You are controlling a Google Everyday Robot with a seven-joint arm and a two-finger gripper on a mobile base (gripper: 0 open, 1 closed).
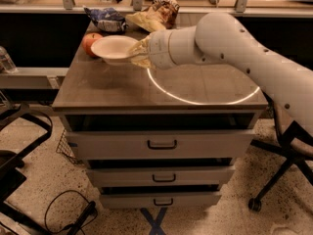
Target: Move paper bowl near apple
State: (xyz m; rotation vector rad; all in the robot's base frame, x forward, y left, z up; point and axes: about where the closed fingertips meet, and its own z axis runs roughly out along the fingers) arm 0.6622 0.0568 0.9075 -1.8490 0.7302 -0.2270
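Paper bowl [112,47] hangs just above the cabinet top [195,89], its right rim clamped between the fingers of the gripper [137,56], its left edge overlapping the apple [88,42].

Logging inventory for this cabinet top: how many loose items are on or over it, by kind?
Fruit: 1, the apple.
Bowls: 1, the paper bowl, gripped at its rim by the end effector, close by the apple.
Snack bags: 2, the blue-and-white snack bag and the tan snack bag.
Total: 4.
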